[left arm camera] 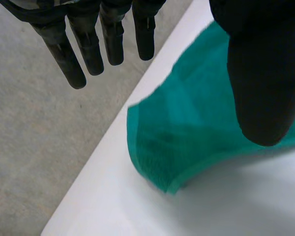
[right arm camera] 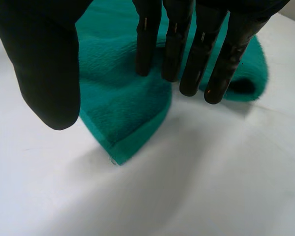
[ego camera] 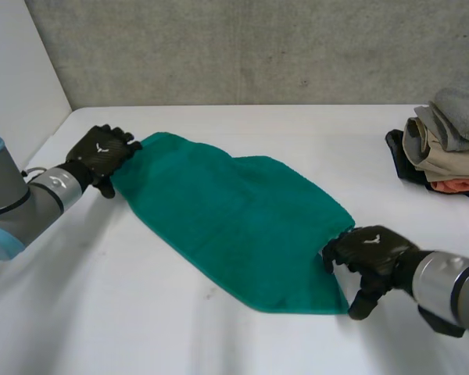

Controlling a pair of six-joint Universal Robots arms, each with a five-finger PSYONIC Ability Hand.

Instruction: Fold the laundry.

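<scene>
I see the green towel [ego camera: 234, 226] flat on the white table [ego camera: 102, 312], long axis diag from far left to near right. L hand [ego camera: 102, 152] sits at its far-left end and R hand [ego camera: 371, 250] at the near-right corner, so each is close to its own end. Both hands are open w/ nothing pinched, and the corners lie just under the fingertips. Towel looks plush, hemmed, prob doubled over. Folded pile [ego camera: 445, 141] sits far right, well apart.
</scene>
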